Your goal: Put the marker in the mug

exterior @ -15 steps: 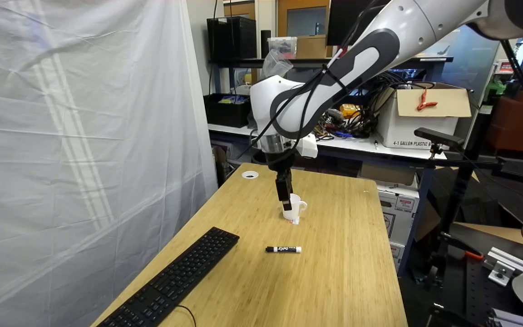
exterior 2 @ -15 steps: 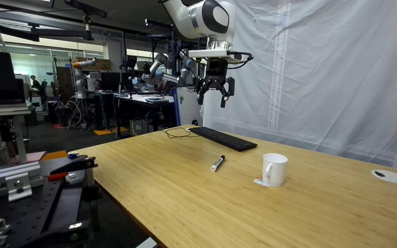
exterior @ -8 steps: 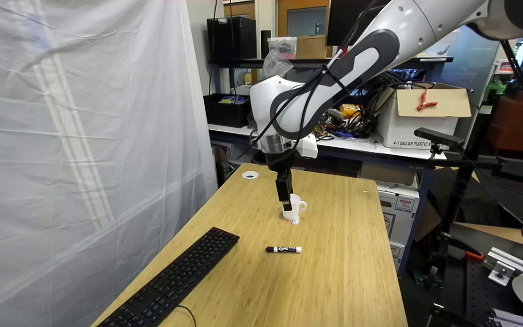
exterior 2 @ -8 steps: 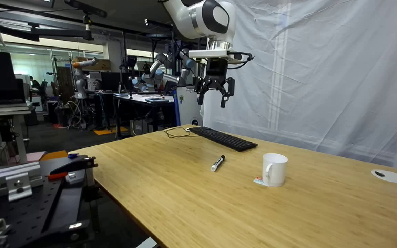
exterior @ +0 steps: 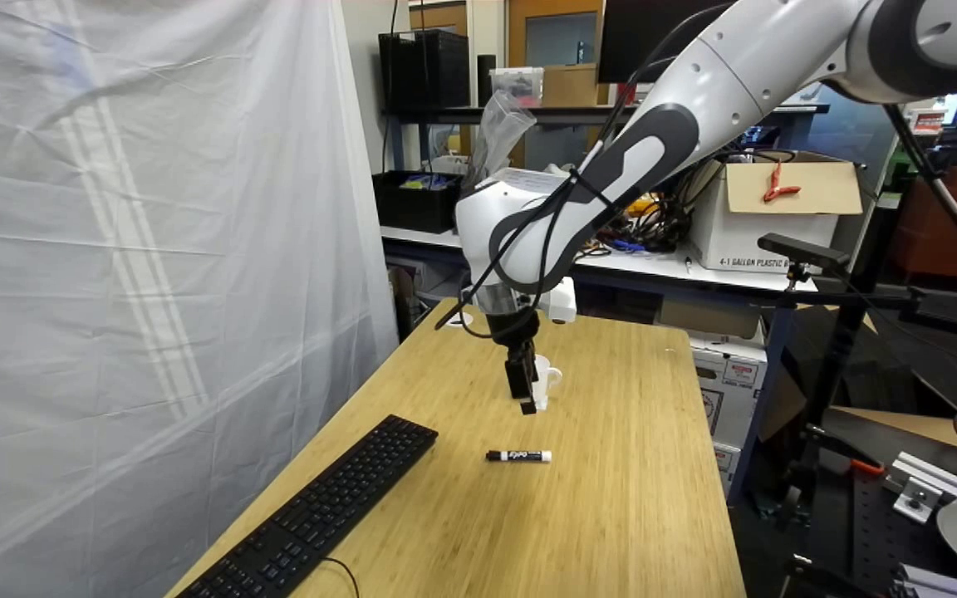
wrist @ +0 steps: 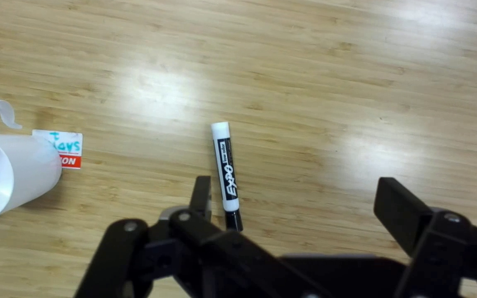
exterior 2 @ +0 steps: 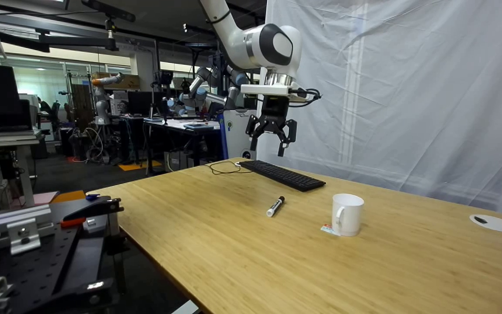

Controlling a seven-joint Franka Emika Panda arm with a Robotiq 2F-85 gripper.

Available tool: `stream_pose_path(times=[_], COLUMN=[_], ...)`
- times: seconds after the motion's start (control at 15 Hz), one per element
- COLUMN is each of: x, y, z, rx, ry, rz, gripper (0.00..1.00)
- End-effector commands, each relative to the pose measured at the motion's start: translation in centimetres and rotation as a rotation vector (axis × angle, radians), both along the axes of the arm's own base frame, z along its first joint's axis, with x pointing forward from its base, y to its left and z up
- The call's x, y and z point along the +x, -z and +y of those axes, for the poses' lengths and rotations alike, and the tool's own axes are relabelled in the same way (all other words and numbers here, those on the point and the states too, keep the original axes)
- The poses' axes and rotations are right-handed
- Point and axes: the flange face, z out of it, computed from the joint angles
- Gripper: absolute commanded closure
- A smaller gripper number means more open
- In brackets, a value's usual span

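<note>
- At the far left of the wrist view we see the white mug [wrist: 33, 165], upright on the wooden table [wrist: 304, 74], its handle toward the top of the picture.
- Just right of it we see a small label [wrist: 69, 142] with teal handwriting and a red band, partly hidden behind the mug.
- Farther right we find the marker [wrist: 227, 176] lying on the table outside the mug, white at one end and black at the other.
- Above it we see the pincer [wrist: 296, 200] wide open, its grip empty; from here the marker shows between the spread fingers, much nearer the left one. In both exterior views we see it hanging above the table, touching neither marker nor mug.
</note>
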Motion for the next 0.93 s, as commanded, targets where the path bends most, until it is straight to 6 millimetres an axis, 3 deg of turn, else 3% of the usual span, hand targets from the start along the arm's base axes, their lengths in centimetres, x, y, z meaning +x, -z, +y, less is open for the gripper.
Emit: stream_pose_path(times=[0.0,0.6,0.87], x=[1.4,2.6,2.9], y=[1.9,9.7,11.6], z=[0.5,2.1,2.6], rx=[0.007,-0.011,-0.022], ry=[-0.027,-0.110,-0.146], rz=[-0.010,0.019,0.023], gripper=[0.00,0.00,0.00])
